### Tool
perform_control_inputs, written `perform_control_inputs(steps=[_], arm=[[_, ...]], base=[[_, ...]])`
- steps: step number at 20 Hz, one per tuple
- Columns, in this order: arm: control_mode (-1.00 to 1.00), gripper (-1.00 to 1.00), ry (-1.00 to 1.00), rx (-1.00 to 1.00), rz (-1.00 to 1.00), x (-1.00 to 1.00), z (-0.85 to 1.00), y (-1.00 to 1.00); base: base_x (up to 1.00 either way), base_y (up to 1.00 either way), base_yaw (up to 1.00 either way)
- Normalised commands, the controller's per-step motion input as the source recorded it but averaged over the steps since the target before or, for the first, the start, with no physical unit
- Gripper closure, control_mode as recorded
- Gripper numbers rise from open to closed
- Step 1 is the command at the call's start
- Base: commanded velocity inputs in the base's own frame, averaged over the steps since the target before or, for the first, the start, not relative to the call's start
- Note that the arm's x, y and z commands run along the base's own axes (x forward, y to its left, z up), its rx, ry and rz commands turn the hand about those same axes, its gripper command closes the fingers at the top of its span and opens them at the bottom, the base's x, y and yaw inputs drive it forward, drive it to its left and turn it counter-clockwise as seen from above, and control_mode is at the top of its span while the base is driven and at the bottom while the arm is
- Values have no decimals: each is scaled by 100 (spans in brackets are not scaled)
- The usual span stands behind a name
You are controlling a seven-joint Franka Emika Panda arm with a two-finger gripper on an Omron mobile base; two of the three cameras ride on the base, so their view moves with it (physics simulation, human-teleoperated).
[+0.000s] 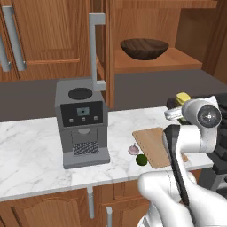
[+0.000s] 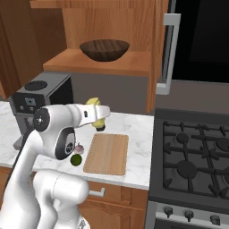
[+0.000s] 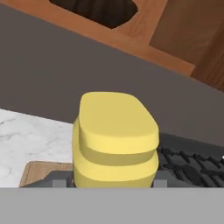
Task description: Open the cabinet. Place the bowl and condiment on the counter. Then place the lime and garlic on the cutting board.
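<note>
The pincer point(image 2: 99, 117) grips the small yellow dark-capped condiment bottle point(image 3: 116, 140), carried above the white marble tabletop point(image 2: 136, 134) for setting down; the light-brown wooden cutting board point(image 2: 107, 153) lies just below it.

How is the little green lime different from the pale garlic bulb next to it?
The round dark green lime is smooth and ball-shaped; the pale pinkish garlic bulb has a pointed top. The lime sits nearer the counter's front edge, the garlic behind it. Both are small and lie on the white marble counter, just off the light wooden cutting board.
</note>
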Motion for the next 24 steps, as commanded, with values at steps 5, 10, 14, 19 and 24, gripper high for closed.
perform_control_inputs(steps=[5,10,14,19,24], arm=[[-100,100,0,0,-18,-11,-53,-71],[-100,100,0,0,-5,-3,-69,-43],[-100,100,-1,0,5,0,-66,-21],[-100,100,-6,0,10,0,-57,-8],[-100,100,-13,0,16,0,-54,-2]], base=[[0,0,0],[0,0,0],[0,0,0],[0,0,0],[0,0,0]])
